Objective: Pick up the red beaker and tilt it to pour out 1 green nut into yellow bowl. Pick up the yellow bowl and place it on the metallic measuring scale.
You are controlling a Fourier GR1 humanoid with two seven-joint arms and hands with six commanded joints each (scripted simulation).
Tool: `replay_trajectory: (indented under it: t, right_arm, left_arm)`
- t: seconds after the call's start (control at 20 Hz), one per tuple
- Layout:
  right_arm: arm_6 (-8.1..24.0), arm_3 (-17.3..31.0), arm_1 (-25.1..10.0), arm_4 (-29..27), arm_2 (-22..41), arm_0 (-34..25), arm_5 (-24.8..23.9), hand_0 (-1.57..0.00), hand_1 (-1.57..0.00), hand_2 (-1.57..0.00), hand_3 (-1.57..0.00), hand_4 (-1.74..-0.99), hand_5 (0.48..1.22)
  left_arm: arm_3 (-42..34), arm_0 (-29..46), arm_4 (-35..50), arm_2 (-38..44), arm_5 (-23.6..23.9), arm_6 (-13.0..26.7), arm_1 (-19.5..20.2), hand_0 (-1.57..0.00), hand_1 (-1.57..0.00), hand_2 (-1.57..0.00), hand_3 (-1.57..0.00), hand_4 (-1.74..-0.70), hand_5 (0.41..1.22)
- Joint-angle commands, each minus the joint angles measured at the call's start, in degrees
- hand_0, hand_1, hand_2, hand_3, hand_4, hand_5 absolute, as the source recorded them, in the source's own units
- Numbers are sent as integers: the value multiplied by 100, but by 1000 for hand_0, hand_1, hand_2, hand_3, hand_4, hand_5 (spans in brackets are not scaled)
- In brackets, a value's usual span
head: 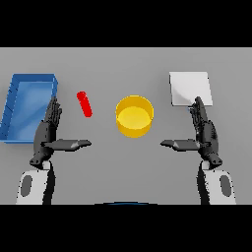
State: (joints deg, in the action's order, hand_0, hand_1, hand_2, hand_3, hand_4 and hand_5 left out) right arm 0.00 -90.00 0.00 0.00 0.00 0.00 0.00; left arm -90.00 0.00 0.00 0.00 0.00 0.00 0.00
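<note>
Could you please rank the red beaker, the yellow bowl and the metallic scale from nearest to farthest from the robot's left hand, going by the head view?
From the left hand:
1. Red beaker, just ahead and to its right.
2. Yellow bowl, at the table's middle.
3. Metallic scale, far across on the right side.
</note>
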Motion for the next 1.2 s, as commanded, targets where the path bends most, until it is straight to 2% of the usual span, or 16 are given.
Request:
replay_trajectory:
  t: [0.0,0.25,0.3,0.35,0.5,0.55,0.75,0.95,1.1,1.15]
  right_arm:
    - [7,5,3,0,0,-9,-8,1,1,1,1,-1245,681]
    - [32,22,41,18,19,-56,-33,1,1,1,1,-1245,681]
    - [-428,-192,-211,589,254,148,-128,1,1,1,1,-1245,681]
    - [-603,-358,-328,959,420,324,-209,1,1,1,1,-1242,678]
    - [-601,-628,-381,1486,694,565,-356,1,1,1,1,-1235,678]
    - [-522,-684,-414,1464,669,504,-341,1,1,1,1,-1235,678]
    - [-565,-661,-402,1353,672,512,-240,1,1,1,1,-1254,682]
    - [-640,-753,-366,1182,689,553,-100,1,1,1,1,-1286,676]
    - [-478,-712,-428,1063,549,462,-96,1,1,1,1,-1308,679]
    - [-558,-709,-407,1089,593,519,-86,1,1,1,1,-1312,681]
  left_arm:
    - [0,-3,-5,-7,10,3,-10,1,1,1,1,-1204,652]
    - [3,-32,-76,-72,65,41,-82,1,1,1,1,-1204,652]
    - [-254,186,-373,-292,33,-25,72,1,1,1,1,-1204,652]
    - [-476,268,-551,-415,44,-19,158,1,1,1,1,-1207,649]
    - [-812,469,-796,-628,10,257,272,1,1,1,1,-1223,658]
    - [-808,447,-835,-644,6,365,298,1,1,1,1,-1224,660]
    - [-724,407,-971,-794,-51,435,275,1,1,1,1,-1254,679]
    - [-20,-258,-858,-637,-68,456,166,1,1,1,1,-1356,724]
    - [546,-685,-926,-494,-8,352,204,1,1,1,1,-1379,739]
    - [751,-774,-873,-419,-43,297,224,1,1,1,1,-1382,739]
